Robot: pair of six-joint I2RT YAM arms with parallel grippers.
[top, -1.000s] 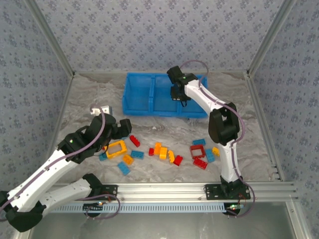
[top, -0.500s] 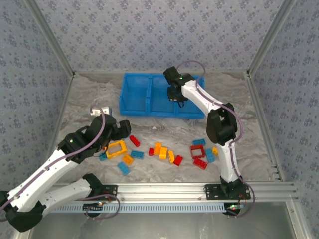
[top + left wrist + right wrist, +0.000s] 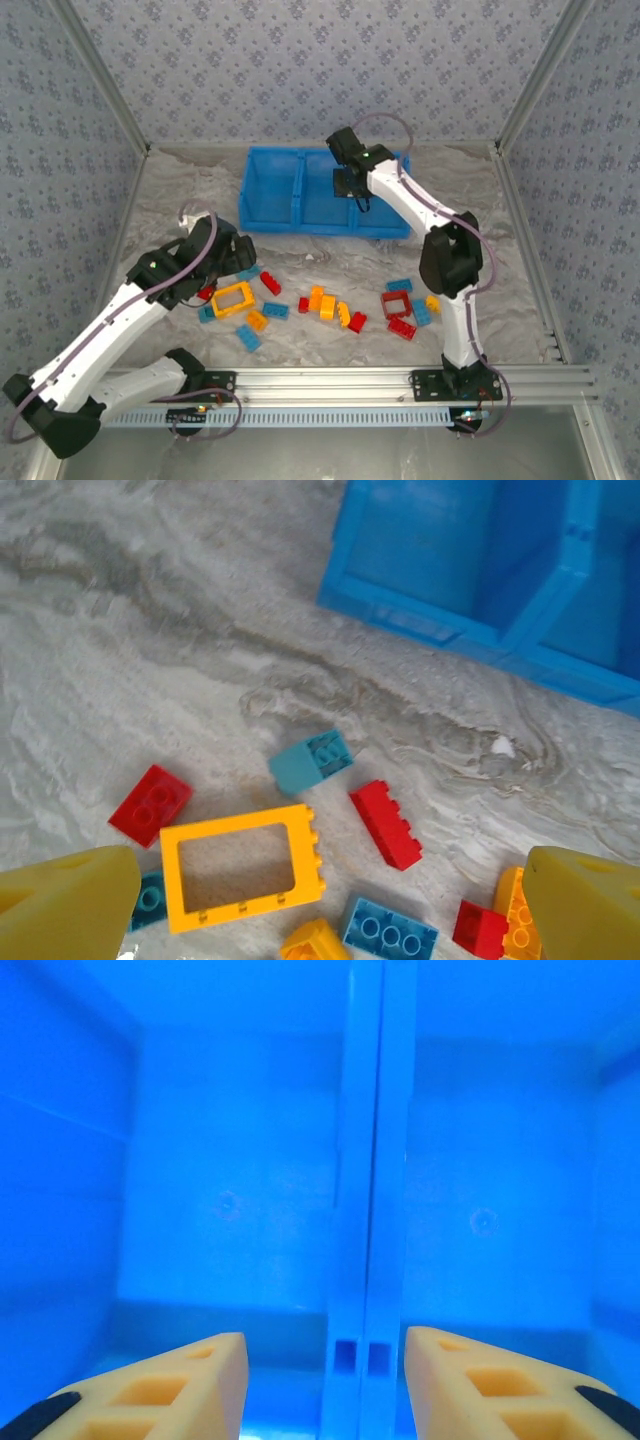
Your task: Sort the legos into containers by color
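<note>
The left gripper [image 3: 330, 895] is hanging wide open and empty above the scattered legos [image 3: 328, 305] on the table [image 3: 500, 250], lower centre of the top view. A yellow frame piece [image 3: 240, 827] is lying near its lower-left finger. The right gripper [image 3: 320, 1380] is hovering parted and empty, straddling a divider of the blue bin [image 3: 272, 190] at upper centre.

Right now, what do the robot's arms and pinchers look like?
Both the left arm and right arm are white tubes with chunky black joints, and a thin purplish cable loops along each. The left fingers are yellow wedges; the right fingers too, with slots.
</note>
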